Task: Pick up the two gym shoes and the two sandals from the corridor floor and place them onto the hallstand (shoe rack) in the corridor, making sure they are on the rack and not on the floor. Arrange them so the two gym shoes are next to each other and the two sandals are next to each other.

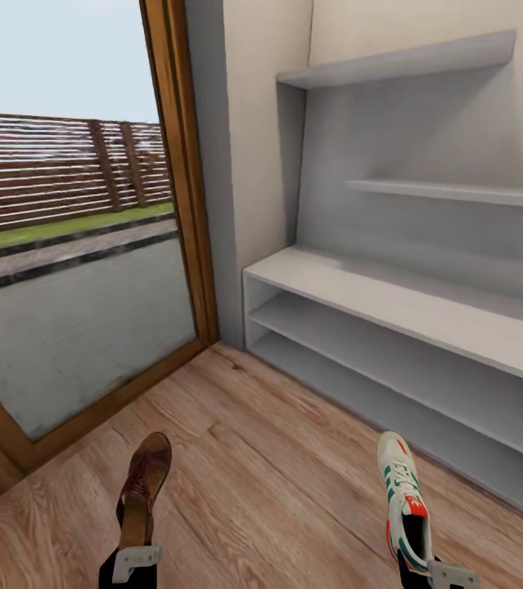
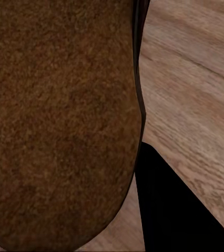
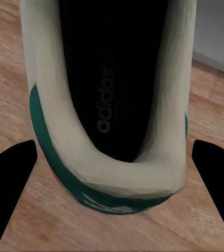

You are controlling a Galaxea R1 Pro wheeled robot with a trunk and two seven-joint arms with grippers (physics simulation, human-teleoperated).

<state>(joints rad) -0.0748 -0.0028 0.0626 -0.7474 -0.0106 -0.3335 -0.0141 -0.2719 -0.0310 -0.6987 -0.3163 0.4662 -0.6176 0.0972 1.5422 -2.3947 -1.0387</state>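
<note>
Hallstand (image 1: pixel 425 307) sat ahead against the wall, both tiers and bench top bare, grey wall shelves above it. Glass door (image 1: pixel 65 245) stood to its left. Corridor floor (image 1: pixel 269 483) ran between robot and rack.

Gym shoe (image 1: pixel 400 495) was off the floor in the right gripper (image 1: pixel 449 575), toe toward the rack, heel at the gripper; jaws looked clamped at the heel, though the right wrist view showed dark fingertips (image 3: pixel 12 178) set either side of the heel cup. Sandal (image 1: pixel 142 487) was carried by the left gripper (image 1: pixel 136 560), clamped on its heel end.

Likely both light. Sneaker's padded collar is stiff enough to pinch; sandal is flat, thin, floppy, so grip sole edge firmly.
</note>
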